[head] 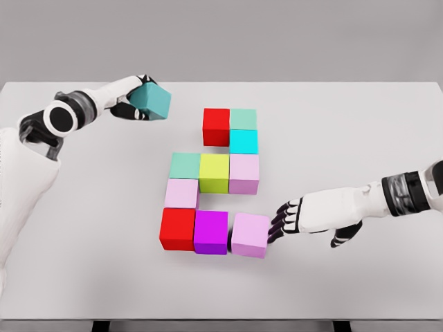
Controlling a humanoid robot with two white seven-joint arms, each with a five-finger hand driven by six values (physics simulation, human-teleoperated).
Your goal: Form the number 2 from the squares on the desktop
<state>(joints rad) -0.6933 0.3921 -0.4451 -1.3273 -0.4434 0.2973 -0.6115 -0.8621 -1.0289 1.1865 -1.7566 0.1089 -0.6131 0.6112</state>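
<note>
We see ten cubes laid out on the white desk [360, 138] in a partial figure 2, and we take the yellow-green cube [214, 173] at its middle as our landmark. Left of it, touching, sits a mint cube [185, 166]; right of it, touching, a lilac cube [244, 173]. Above the lilac one stands a cyan cube [243, 141], with a pale green cube [243, 119] behind that and a red cube [216, 126] to the left of the pale green one. Below the mint cube lies a pale pink cube [181, 194], then a bottom row: a second red cube [178, 229], a magenta cube [211, 232] directly below the landmark, and a pink cube [250, 235] to its lower right, turned slightly out of line and touching or nearly touching the magenta one.

Our right hand [294, 220] reaches in from the right edge, forearm nearly level, low over the desk. Its fingers [277, 225] are extended toward the landmark's side and rest against the pink cube's right face, grasping nothing.

Our left hand [135, 97] sits up and to the left of the landmark, well apart from the figure. The arm bends at the elbow and stretches rightward, its fingers wrapped around a teal cube [154, 101], which it grips tilted above the desk.
</note>
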